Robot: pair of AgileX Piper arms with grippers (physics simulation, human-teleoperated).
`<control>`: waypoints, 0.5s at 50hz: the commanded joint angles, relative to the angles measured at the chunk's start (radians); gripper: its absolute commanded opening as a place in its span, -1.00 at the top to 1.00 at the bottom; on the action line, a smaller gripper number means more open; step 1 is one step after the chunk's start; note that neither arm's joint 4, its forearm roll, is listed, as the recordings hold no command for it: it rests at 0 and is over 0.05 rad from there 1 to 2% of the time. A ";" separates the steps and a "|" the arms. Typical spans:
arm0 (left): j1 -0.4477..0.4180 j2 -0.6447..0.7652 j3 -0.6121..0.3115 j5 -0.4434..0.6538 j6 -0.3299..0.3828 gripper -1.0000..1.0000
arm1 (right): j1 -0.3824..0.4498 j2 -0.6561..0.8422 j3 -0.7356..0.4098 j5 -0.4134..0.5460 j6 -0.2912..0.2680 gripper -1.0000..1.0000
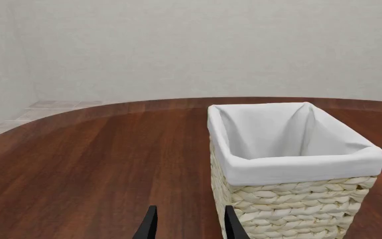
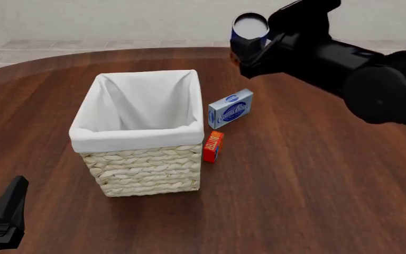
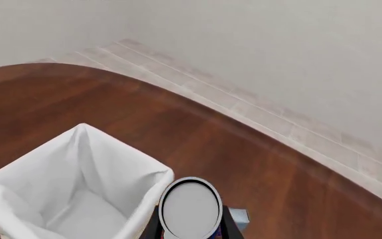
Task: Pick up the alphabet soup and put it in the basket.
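One alphabet soup (image 2: 249, 33) can, one basket (image 2: 141, 135) and two boxes are present: a blue-and-white box (image 2: 230, 108) and a red-orange box (image 2: 213, 146) stand just right of the basket on the table (image 2: 316, 174). The right gripper (image 2: 257, 53) is clamped on the can, holding it in the air beyond the basket's far right corner. The left gripper (image 1: 189, 224) hangs near the basket's near left side, jaws parted and holding nothing.

Blue box (image 2: 230, 109): white oval on its face with script lettering, too small to read. Red box (image 2: 213, 146): yellow capitals running down its side, look like "BUTTER", not certain. Soup can (image 2: 248, 36): blue label, no print legible in the front view; right wrist view shows only its plain grey top. Basket (image 2: 144, 170): no text.
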 commanded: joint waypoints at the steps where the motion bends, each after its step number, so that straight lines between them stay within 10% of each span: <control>1: 0.000 0.000 0.000 0.000 0.000 -1.00 | 0.024 0.028 -0.062 0.011 0.010 1.00; 25: 0.000 0.000 0.000 0.000 0.000 -1.00 | 0.074 0.122 -0.152 0.014 0.020 1.00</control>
